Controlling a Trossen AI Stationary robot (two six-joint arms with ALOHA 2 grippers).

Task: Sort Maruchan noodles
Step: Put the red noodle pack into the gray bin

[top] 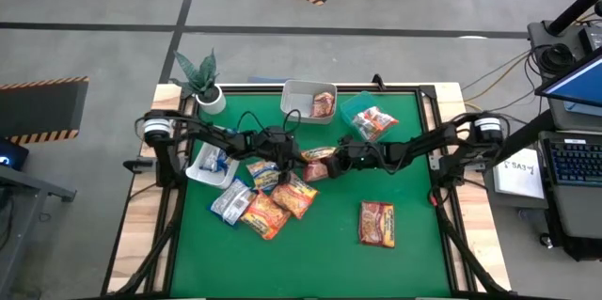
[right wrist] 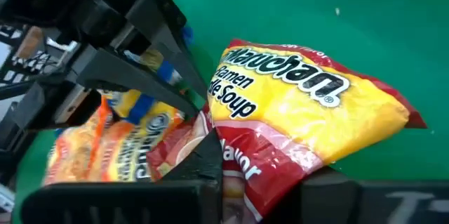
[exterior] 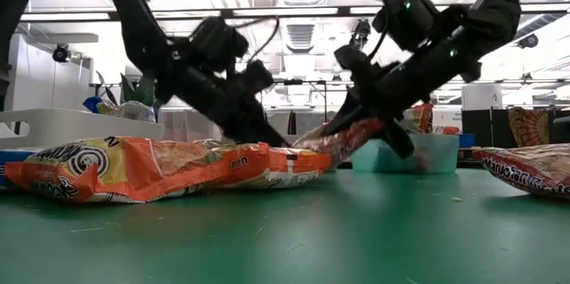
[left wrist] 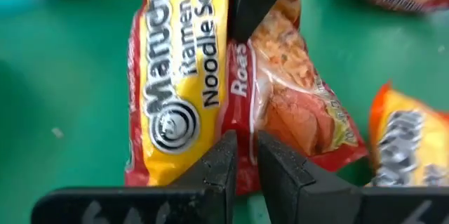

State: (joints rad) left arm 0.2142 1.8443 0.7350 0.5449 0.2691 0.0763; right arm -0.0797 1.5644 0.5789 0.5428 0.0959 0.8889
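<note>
Pinching the red-and-yellow packet (top: 318,163) from opposite ends, we find both claws clamped on it mid-table: the left gripper (top: 297,160) on one short edge, the right gripper (top: 337,161) on the other. Its long axis runs between the two arms, lifted slightly off the green table (top: 414,244), beside the orange packets (top: 278,204).

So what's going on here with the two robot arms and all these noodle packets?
Both arms meet mid-table over one red-and-yellow Maruchan packet. The left gripper is shut on one edge of it and the right gripper has closed on the opposite end, so it hangs between them. Other packets lie loose on the green mat, and a few are already in the tubs at the back.
</note>
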